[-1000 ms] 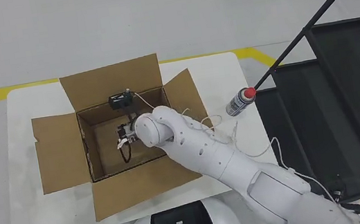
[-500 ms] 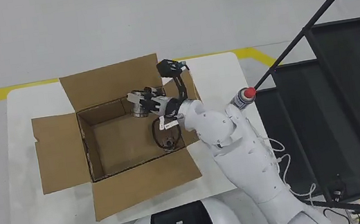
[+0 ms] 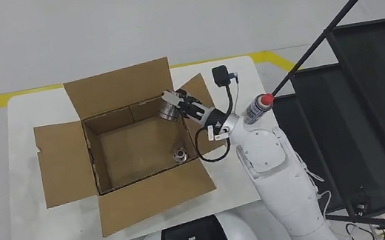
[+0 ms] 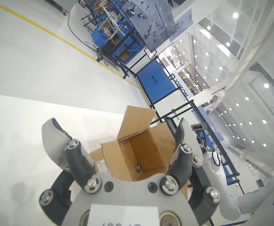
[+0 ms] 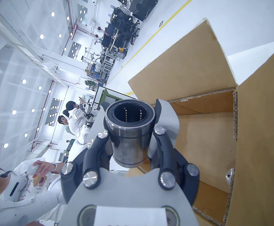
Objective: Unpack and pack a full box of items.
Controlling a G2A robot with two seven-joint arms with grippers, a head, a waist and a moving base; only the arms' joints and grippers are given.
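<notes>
An open cardboard box (image 3: 64,163) sits on the white table (image 3: 246,179). My right gripper (image 3: 180,108) hangs over the box's far right corner, shut on a steel cylindrical bearing (image 3: 169,106). In the right wrist view the bearing (image 5: 128,139) stands hollow-end up between the gripper (image 5: 131,119) pads, with the box (image 5: 192,70) behind. A small metal part (image 3: 180,154) lies on the box floor by the right wall. In the left wrist view my left gripper (image 4: 117,128) is open and holds nothing, well away from the box (image 4: 139,119) and the part (image 4: 138,166) inside.
A spray can (image 3: 255,110) with a red cap stands on the table right of the box. A black metal rack (image 3: 368,94) borders the table's right side. The box flaps (image 3: 118,86) stand open on all sides.
The right arm has lifted out of the box with the bearing. It swung from the box's middle to the far right corner.
</notes>
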